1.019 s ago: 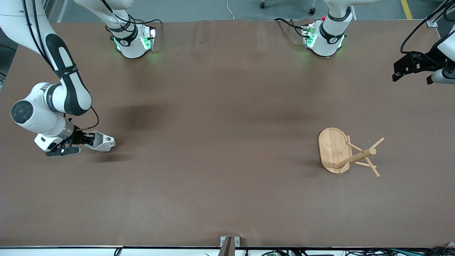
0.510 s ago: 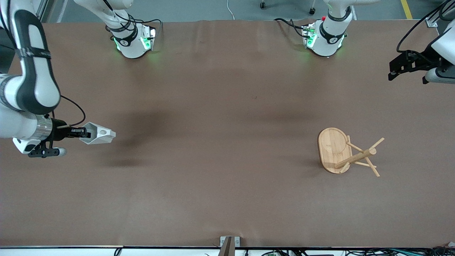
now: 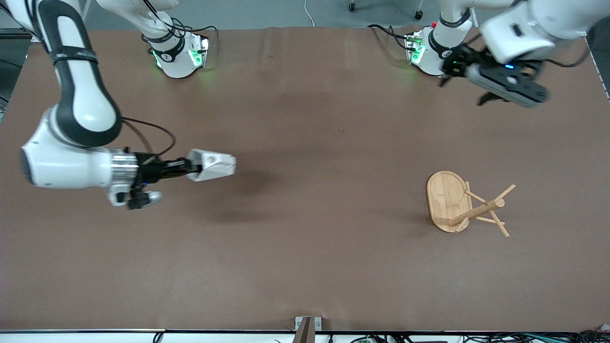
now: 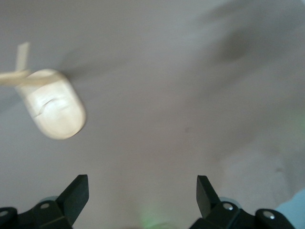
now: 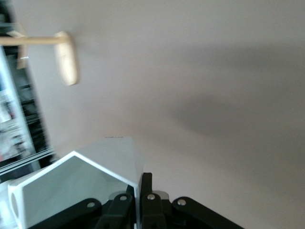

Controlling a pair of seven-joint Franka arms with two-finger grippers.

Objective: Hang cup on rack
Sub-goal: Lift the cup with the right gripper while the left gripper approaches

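Cup [image 3: 212,165] is pinched by its rim wall in the closed right gripper [image 3: 191,166], up in the air over the table's [image 3: 305,267] right-arm half. It looks light, stiff and smooth, so I judge a thin-wall grip may slip; the pierced tab must stay free. Left gripper [image 3: 445,71] hangs open near its base. Rack [image 3: 464,204] lies tipped over, well apart.

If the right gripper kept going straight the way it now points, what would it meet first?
Probably nothing soon: the right gripper, shut on the cup, points along bare table toward the rack, which stands slightly nearer the front camera.
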